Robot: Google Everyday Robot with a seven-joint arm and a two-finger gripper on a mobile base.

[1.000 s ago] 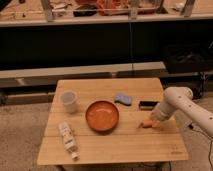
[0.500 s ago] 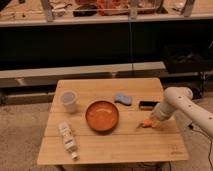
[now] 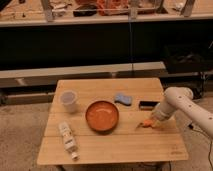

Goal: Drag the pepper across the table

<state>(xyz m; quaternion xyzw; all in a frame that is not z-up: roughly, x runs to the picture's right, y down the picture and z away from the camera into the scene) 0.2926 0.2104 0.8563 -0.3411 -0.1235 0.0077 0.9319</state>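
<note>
The pepper (image 3: 145, 124) is a small slim orange piece lying on the light wooden table (image 3: 115, 145), right of the orange bowl. My gripper (image 3: 151, 120) comes in from the right on a white arm and sits right over the pepper's right end, low to the table top. Only that end of the pepper is hidden under the gripper.
A round orange bowl (image 3: 102, 115) stands mid-table. A clear plastic cup (image 3: 68, 101) is at the back left, a white bottle (image 3: 67, 139) lies at the front left. A blue sponge (image 3: 123, 99) and a black object (image 3: 148, 105) lie at the back right. A dark counter runs behind.
Nothing has visibly changed.
</note>
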